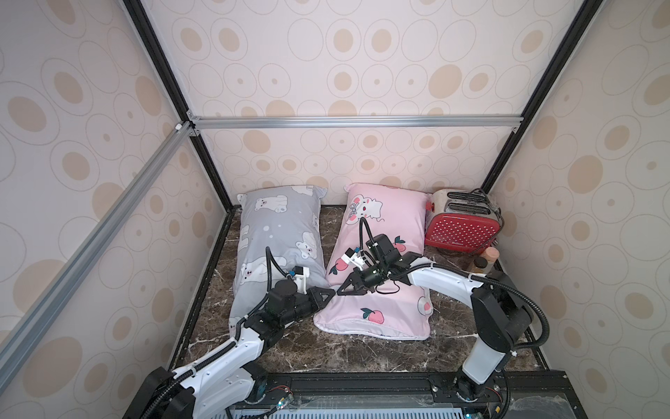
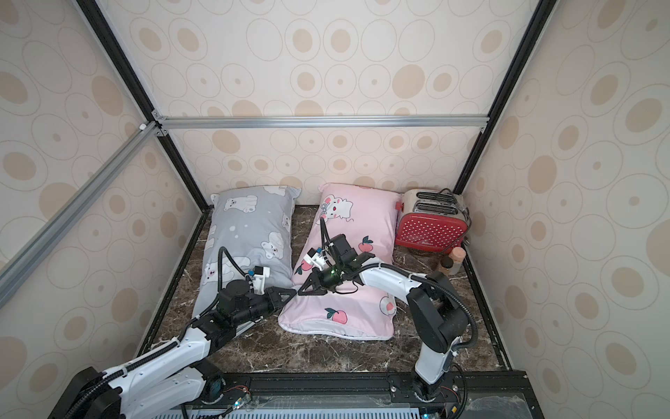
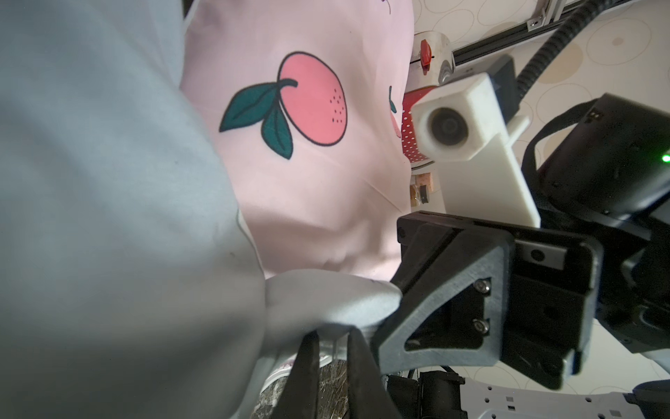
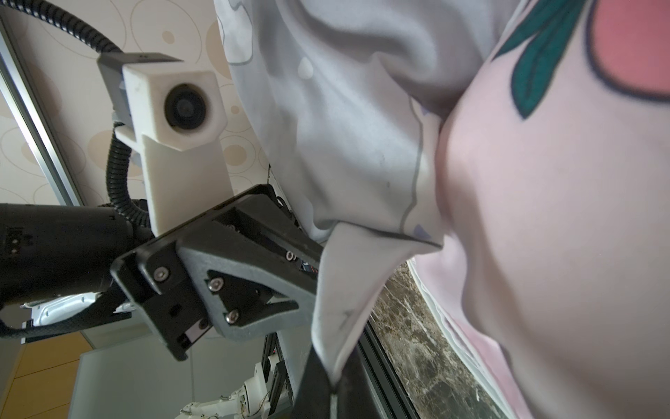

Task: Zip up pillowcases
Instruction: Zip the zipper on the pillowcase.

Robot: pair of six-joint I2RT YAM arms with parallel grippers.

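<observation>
Between the two pillowcases, nearer the counter's [image 1: 326, 348] front edge than its back, both grippers meet tip to tip.

Grey pillowcase [image 1: 275, 232] [image 2: 250, 225]: lies along the left side of the counter, its far end against the back edge. Its near right corner is lifted off the surface.

Pink pillowcase [image 1: 391, 225] [image 2: 366, 221]: just right of the grey one, touching it where the grippers meet. Its white-edged end faces the front edge.

Right gripper [image 1: 340, 292] [image 4: 331, 384]: clamped on the grey pillowcase. The right wrist view shows the pointed grey corner running down between its closed fingers.

Left gripper [image 1: 331, 293] [image 3: 331, 366]: reaches in from the left, directly under that same grey corner. Its fingers stand close together with a pale strip between them. I cannot tell whether they grip it.

Toaster [image 1: 458, 228]: red, dotted, in the back right corner, just beside the pink pillowcase.
</observation>
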